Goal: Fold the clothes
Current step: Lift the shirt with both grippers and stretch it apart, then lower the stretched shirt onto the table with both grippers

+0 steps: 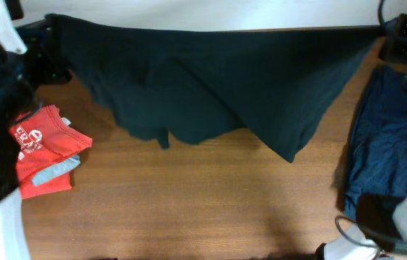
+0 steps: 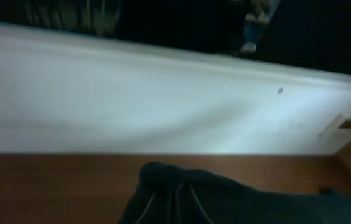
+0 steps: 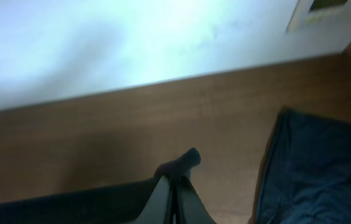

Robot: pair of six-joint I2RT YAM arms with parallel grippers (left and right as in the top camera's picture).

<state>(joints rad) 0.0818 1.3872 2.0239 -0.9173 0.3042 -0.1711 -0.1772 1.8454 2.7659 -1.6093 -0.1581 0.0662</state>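
The dark-teal shirt (image 1: 211, 87) hangs stretched in the air between my two grippers, its upper edge taut along the back of the table and its lower part drooping onto the wood. My left gripper (image 1: 50, 25) is shut on the shirt's left corner, which bunches over the fingers in the left wrist view (image 2: 175, 186). My right gripper (image 1: 385, 32) is shut on the right corner, pinched between its fingers (image 3: 175, 177). The navy-blue garment (image 1: 395, 141) lies at the right, also in the right wrist view (image 3: 318, 168). The red printed tee (image 1: 41, 148) lies folded at the left.
A pale blue cloth (image 1: 55, 172) sticks out under the red tee. The wooden table (image 1: 203, 209) ends at a white wall (image 2: 163, 99) at the back. A black cable and robot base (image 1: 377, 224) sit at the front right.
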